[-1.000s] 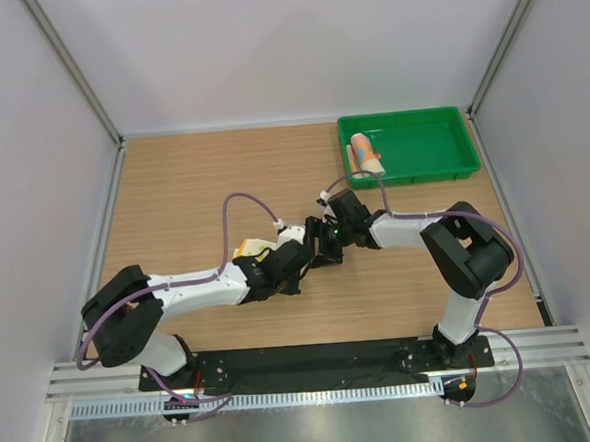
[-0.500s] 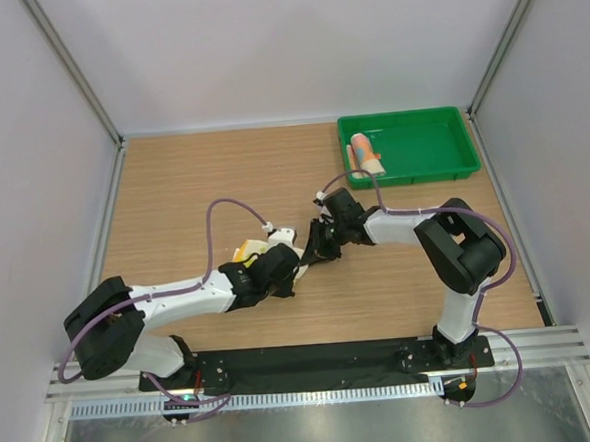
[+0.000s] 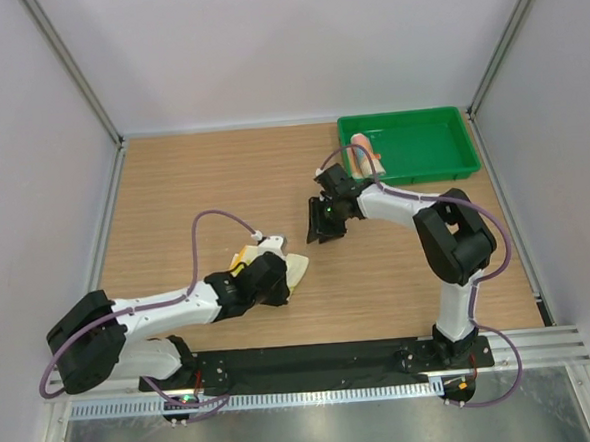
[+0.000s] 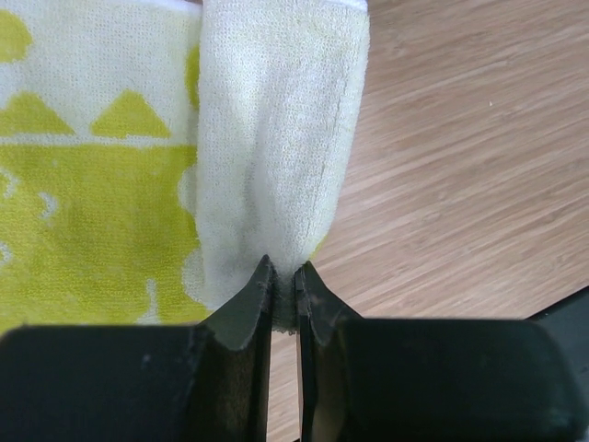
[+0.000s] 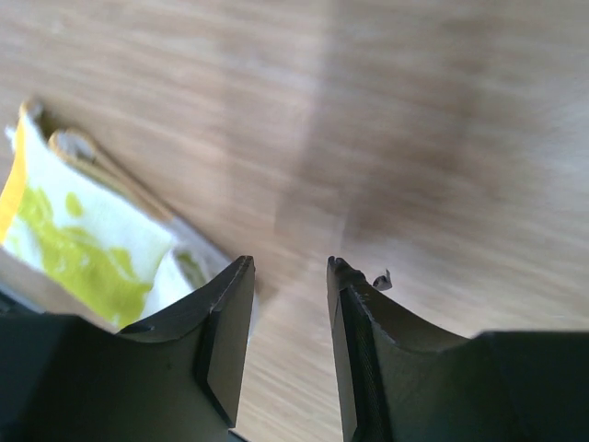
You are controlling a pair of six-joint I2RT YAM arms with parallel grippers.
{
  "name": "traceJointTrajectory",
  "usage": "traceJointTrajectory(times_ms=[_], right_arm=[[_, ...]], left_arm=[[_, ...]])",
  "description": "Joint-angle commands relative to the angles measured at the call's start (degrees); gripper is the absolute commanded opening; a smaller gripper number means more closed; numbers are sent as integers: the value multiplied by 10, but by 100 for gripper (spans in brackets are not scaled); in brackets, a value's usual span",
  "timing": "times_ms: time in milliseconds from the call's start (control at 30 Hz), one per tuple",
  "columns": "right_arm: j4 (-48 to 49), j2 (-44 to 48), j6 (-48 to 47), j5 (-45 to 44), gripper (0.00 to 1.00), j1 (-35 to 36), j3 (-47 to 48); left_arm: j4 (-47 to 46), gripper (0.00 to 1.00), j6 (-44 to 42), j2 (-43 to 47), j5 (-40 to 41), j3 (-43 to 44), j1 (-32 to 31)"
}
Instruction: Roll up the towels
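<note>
Left hand point(image 4: 283, 273) tight on yellow towel point(image 4: 276, 138), overhead unclear; right hand point(image 5: 290, 269) apart, likely empty.

Through the right wrist camera I see my right gripper point(image 5: 290, 267), its two dark fingers point(image 5: 221, 322) standing apart with bare wood showing in the gap. The wooden table point(image 5: 414, 110) beneath is blurred. Off to the left lies the yellow towel point(image 5: 87, 244), white with yellow-green patches and folded in layers, one corner reaching close to the nearer finger. A small dark fleck point(image 5: 381, 279) sits at the other fingertip.
</note>
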State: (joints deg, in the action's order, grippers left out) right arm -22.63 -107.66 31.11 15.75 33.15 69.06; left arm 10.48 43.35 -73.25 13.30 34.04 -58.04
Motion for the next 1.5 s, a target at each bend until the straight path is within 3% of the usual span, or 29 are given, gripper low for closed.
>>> traceJointTrajectory(times_ms=[0, 200, 500, 900, 1100, 1467], right_arm=[[-78, -14, -47, -75, 45, -23, 51], [-114, 2, -64, -110, 45, -48, 69], [-92, 89, -27, -79, 47, -50, 1], [64, 196, 11, 94, 44, 11, -121], [172, 178, 43, 130, 32, 65, -156], [283, 56, 62, 160, 27, 131, -102]], left_arm=[[-20, 0, 15, 29, -12, -7, -1], [-27, 0, 23, 49, -10, -20, -1], [-78, 0, 143, 92, -6, -80, 3], [-101, 0, 316, 208, -50, -187, 82], [-65, 0, 383, 217, -77, -216, 113], [-46, 0, 485, 249, -124, -282, 164]])
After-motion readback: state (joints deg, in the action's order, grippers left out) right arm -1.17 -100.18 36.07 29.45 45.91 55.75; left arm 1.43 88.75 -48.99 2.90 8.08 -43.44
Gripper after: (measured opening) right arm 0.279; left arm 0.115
